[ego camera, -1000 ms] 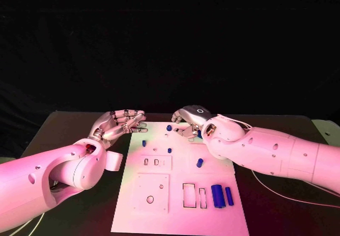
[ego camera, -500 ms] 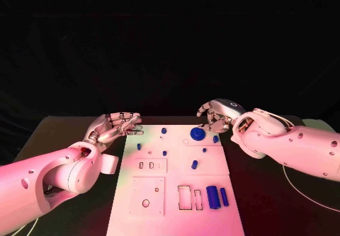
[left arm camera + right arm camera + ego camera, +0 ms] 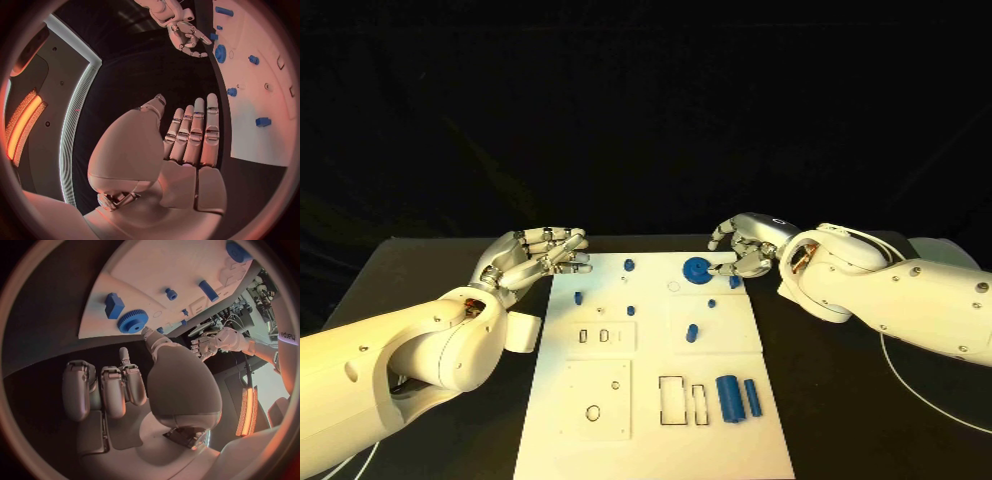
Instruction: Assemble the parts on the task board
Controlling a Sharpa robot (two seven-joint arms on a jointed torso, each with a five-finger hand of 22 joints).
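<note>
The white task board (image 3: 646,430) lies lengthwise down the middle of the table. A blue gear (image 3: 697,268) lies flat near its far edge, with a small blue block (image 3: 734,282) just to its right. My right hand (image 3: 747,245) hovers at that far right corner, its fingers bent down beside the gear and holding nothing. In the right wrist view the gear (image 3: 132,321) and block (image 3: 114,305) lie beyond the empty right hand (image 3: 125,390). My left hand (image 3: 531,255) hangs off the board's far left corner, its fingers straight and side by side, empty.
Several small blue pegs (image 3: 629,264) stand on the board's far half, and one longer piece (image 3: 691,333) lies mid-board. Two blue cylinders (image 3: 728,398) lie by rectangular slots (image 3: 672,400) on the near half. Bare black table (image 3: 416,280) flanks the board.
My right hand drew back from over the board's far end to its right corner, uncovering the blue gear that now lies there. The left hand has kept its place.
</note>
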